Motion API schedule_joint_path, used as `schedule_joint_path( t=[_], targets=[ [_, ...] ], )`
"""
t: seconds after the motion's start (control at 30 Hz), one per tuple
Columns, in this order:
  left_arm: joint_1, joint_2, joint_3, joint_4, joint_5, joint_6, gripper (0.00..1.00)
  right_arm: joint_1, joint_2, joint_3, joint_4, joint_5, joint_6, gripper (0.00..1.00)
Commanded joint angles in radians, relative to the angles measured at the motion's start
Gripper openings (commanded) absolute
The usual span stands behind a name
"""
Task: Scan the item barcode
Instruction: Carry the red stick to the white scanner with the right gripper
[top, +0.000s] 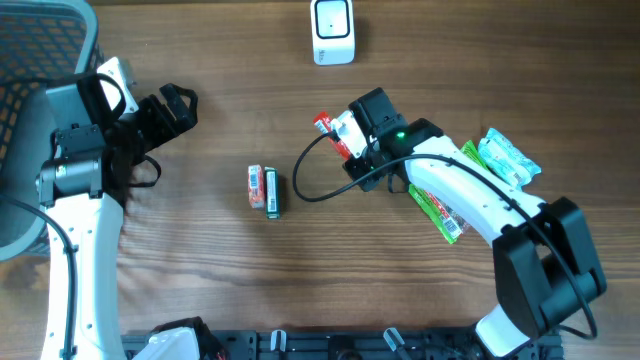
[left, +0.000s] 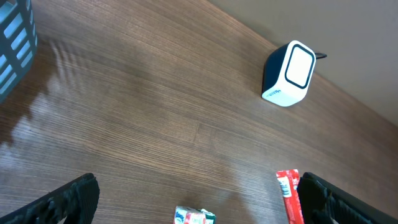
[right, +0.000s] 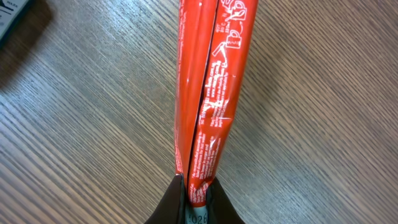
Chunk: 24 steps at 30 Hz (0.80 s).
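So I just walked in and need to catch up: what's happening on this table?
The right gripper is shut on one end of a red snack packet. The white barcode scanner stands apart from it, at the far edge of the table. The left gripper is open and holds nothing.

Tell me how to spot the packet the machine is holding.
Find the white scanner at the wooden table's far edge. Just below it, the right arm's pincer is shut on a long red packet with white print. Unlike the green packets to its right and the two small boxes to its left, only it is held by a pincer.
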Motion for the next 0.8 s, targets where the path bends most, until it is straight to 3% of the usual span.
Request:
schedule_joint_path(
  t=[0.0,0.27,0.53,0.63,0.77],
  targets=[
    [0.005,0.004,0.014,0.003,-0.005,0.017,1.0,-0.003,-0.101,0.063,-0.007,0.045,0.056,0.04],
    [0.005,0.004,0.014,0.003,-0.005,0.018,1.0,-0.005,-0.179,0.399,-0.292,0.163,0.075,0.04],
    [0.005,0.004,0.014,0.003,-0.005,0.017,1.0,-0.008,-0.088,0.779,-0.484,0.374,0.077,0.04],
    [0.005,0.004,0.013,0.003,-0.005,0.018,1.0,-0.008,-0.004,0.908,-0.487,0.429,-0.002,0.04],
    [0.005,0.004,0.014,0.003,-0.005,0.018,1.0,-0.002,0.1,0.913,-0.439,0.581,-0.057,0.04]
  ],
)
